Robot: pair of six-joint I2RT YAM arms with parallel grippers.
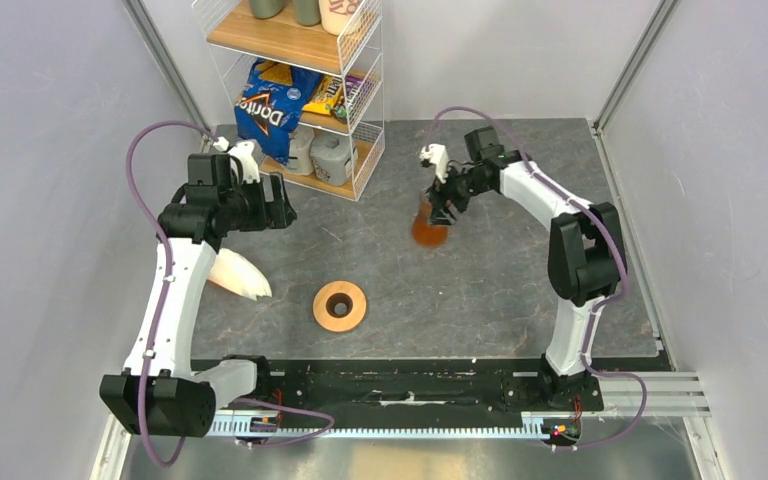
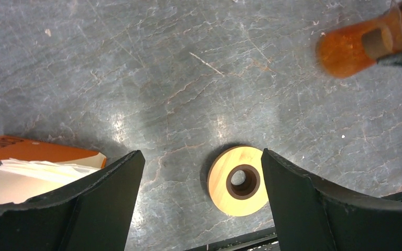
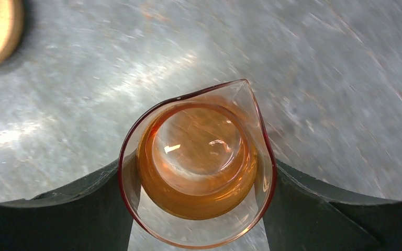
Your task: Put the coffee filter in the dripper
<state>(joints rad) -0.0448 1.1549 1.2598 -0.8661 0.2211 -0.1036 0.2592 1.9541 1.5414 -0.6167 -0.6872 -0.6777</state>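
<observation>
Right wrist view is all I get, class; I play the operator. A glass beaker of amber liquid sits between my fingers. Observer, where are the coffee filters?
Observer: The pile of filters lies just left of the dripper, near the arms' bases.
Operator: My side has the glass beaker. Does the left gripper hold a filter?
Observer: No. The left gripper is open and empty, above the dripper.
Operator: Is anything in the dripper?
Observer: Nothing; its dark centre hole shows bare.
</observation>
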